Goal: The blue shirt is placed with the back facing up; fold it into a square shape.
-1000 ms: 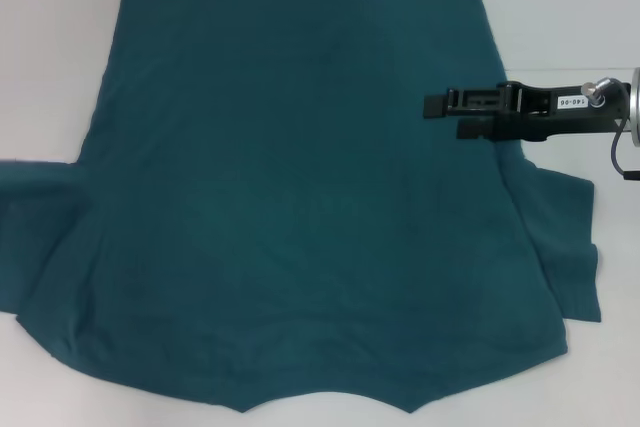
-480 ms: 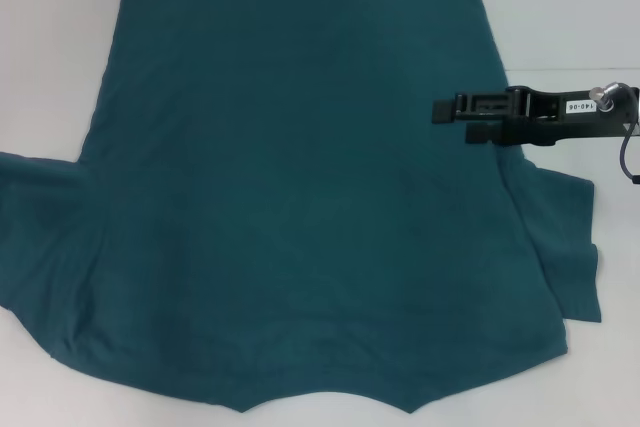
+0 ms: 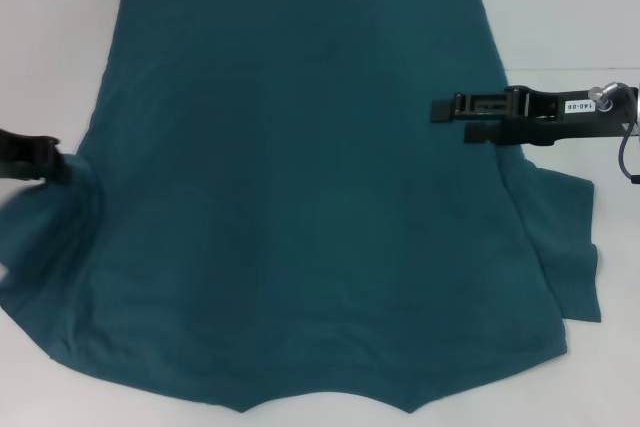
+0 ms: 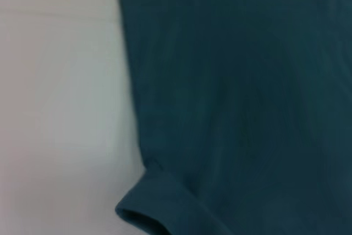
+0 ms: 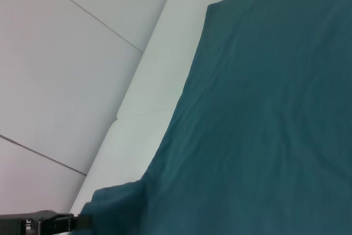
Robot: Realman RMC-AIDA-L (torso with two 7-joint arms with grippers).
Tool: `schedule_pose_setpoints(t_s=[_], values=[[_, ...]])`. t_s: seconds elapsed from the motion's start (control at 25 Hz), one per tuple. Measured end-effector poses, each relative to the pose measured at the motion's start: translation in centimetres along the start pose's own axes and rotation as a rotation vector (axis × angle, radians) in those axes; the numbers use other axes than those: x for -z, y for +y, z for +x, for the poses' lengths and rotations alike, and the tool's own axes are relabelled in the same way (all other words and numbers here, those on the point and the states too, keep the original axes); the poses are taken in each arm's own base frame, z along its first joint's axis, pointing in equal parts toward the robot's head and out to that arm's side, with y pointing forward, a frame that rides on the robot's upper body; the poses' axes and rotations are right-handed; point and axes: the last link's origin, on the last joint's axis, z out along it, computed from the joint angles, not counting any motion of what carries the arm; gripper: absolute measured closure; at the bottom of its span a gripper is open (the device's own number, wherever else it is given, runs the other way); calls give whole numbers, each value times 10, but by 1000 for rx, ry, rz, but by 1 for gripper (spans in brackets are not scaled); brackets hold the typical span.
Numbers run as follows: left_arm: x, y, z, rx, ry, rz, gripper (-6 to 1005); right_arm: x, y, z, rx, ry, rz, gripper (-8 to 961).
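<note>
The blue shirt (image 3: 300, 177) lies spread flat, plain back up, hem at the far side and collar at the near edge. My right gripper (image 3: 448, 119) reaches in from the right and hovers over the shirt's right side edge, just beyond the right sleeve (image 3: 570, 247). My left gripper (image 3: 55, 160) comes in at the left edge and holds the left sleeve (image 3: 45, 237). It also shows in the right wrist view (image 5: 71, 222), at the sleeve's edge. The left wrist view shows the shirt's side edge (image 4: 231, 97) and a sleeve hem (image 4: 143, 213).
The shirt lies on a white table (image 3: 50, 47), bare along both sides and at the far right corner (image 3: 570, 7). A white panelled wall (image 5: 66, 53) stands beyond the table in the right wrist view.
My left gripper has come into view from the left and carried in the held left sleeve, whose top edge is now bunched. My right gripper shifted slightly right, then held still.
</note>
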Motion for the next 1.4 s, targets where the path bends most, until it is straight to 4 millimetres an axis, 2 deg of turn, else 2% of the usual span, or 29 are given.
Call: schedule_pose_setpoints(t_s=[0.36, 0.88, 1.08, 1.28, 1.4], values=[[-15, 36, 15, 49, -39, -86, 981, -3, 3, -1, 9, 8, -3, 12], [-41, 47, 17, 145, -15, -136, 977, 0, -2, 1, 9, 2, 15, 12], [-42, 50, 18, 84, -6, -171, 975, 1, -4, 1, 14, 5, 23, 11], [-35, 71, 16, -127, 56, -363, 852, 1, -5, 1, 15, 2, 29, 11], [-29, 69, 11, -166, 97, -410, 778, 1, -5, 0, 14, -1, 33, 11]])
